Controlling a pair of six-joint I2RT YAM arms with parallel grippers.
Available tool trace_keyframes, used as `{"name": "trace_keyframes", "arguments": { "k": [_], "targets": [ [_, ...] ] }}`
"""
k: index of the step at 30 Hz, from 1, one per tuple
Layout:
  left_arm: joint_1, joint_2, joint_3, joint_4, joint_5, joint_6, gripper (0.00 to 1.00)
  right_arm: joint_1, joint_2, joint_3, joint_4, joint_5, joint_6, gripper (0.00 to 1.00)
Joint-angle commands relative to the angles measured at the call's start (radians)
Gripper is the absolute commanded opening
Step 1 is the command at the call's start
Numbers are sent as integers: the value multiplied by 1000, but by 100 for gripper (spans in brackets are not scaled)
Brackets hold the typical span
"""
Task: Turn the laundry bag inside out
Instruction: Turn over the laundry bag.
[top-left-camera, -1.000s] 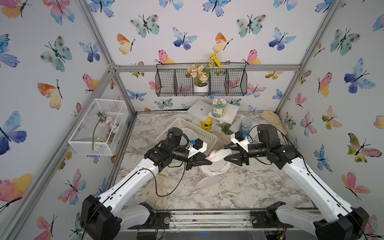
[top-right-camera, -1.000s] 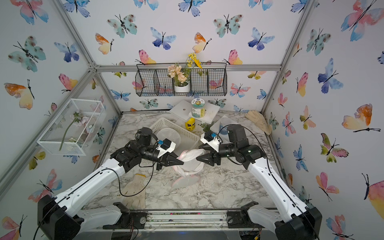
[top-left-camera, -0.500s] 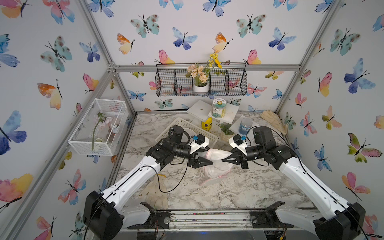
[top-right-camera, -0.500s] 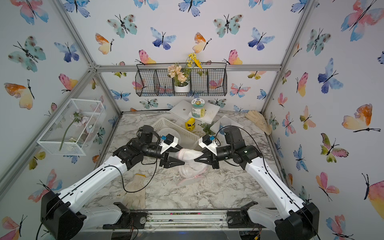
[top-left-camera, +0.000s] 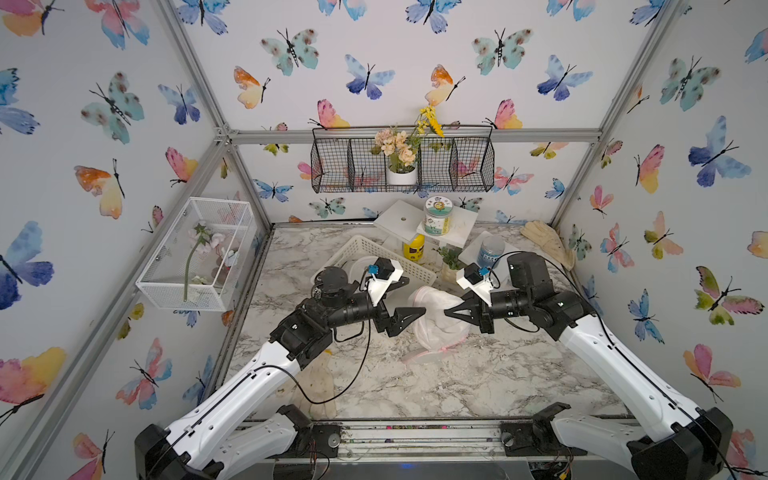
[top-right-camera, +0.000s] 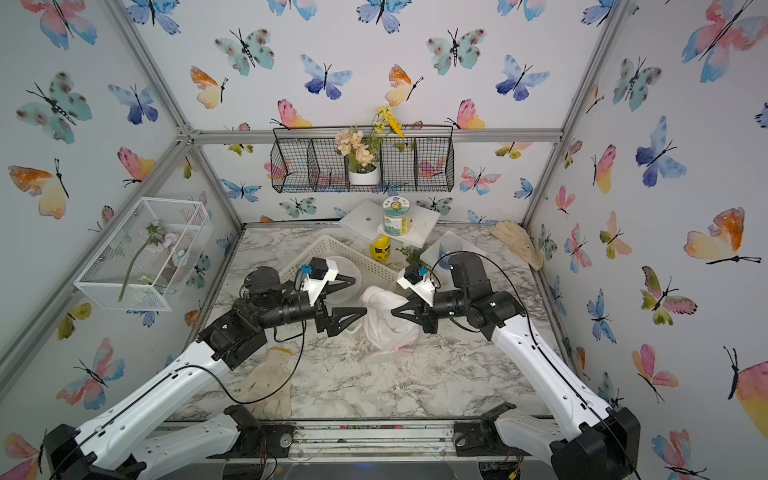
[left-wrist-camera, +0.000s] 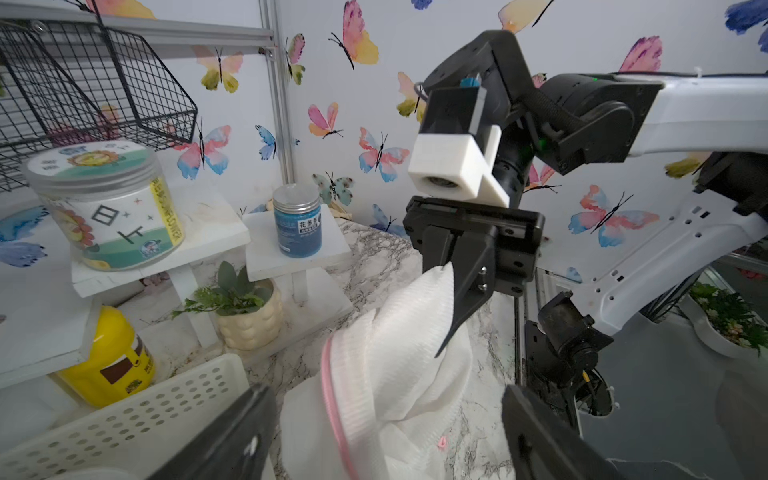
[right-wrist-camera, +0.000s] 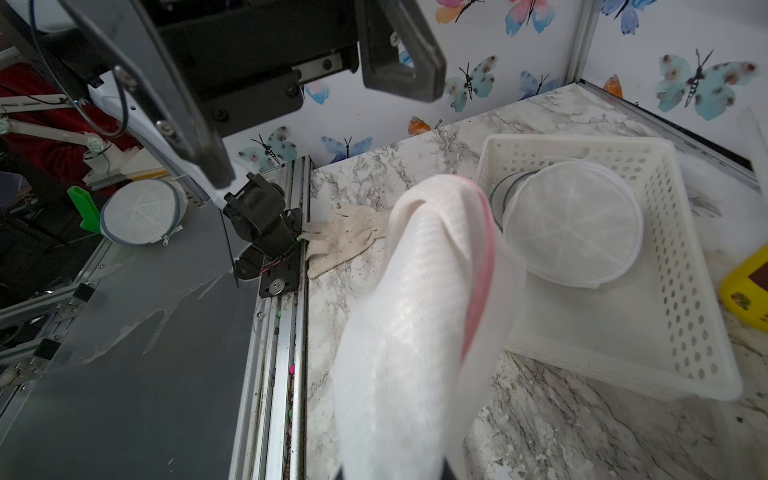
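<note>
The laundry bag (top-left-camera: 436, 320) is white mesh with a pink trim, and it hangs bunched above the marble table in both top views (top-right-camera: 384, 324). My right gripper (top-left-camera: 448, 311) is shut on the bag's upper cloth, and the left wrist view shows that pinch (left-wrist-camera: 446, 328). In the right wrist view the bag (right-wrist-camera: 415, 311) fills the space ahead of the right gripper (right-wrist-camera: 395, 473). My left gripper (top-left-camera: 409, 299) stands open at the bag's left edge, holding nothing. Its fingers (left-wrist-camera: 241, 432) spread wide on either side of the bag (left-wrist-camera: 395, 374).
A white perforated basket (top-left-camera: 370, 247) with a round mesh pouch (right-wrist-camera: 573, 224) stands behind the left arm. A work glove (top-right-camera: 266, 382) lies near the front left. A yellow bottle (top-left-camera: 414, 249), small plant pot (top-left-camera: 449, 268) and jars on white stands (top-left-camera: 436, 216) crowd the back.
My left gripper has opened and let go of the bag. My right gripper has shut on the bag, which now hangs from it.
</note>
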Motion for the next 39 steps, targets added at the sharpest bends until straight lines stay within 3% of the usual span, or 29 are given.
{"name": "trace_keyframes", "arguments": {
  "k": [1,6,11,14,16,21,27,30,33,39],
  "targets": [
    [-53,53,14,6,-138,-80,80,0,-6,33,21,13,13,2],
    [-52,116,87,-79,-216,-63,54,0,-23,23,15,16,2,2],
    [-52,121,82,-82,-269,-53,62,0,-29,27,12,18,-1,2],
    [-52,124,75,-80,-272,-47,58,0,-27,33,12,17,-2,2],
    [-52,127,75,-85,-268,-44,47,0,-25,33,11,16,-3,2],
    [-50,105,100,-118,-286,-12,0,0,-36,45,-24,73,-37,2],
    [-37,61,131,-117,-268,9,0,0,-35,62,-93,114,-76,2],
    [-16,71,190,-119,-211,13,0,16,-22,61,-198,156,-175,3],
    [43,111,250,-135,-135,16,0,66,-17,69,-290,168,-269,3],
    [146,264,291,-184,19,-2,0,126,-48,135,-263,106,-263,3]
  ]
}}
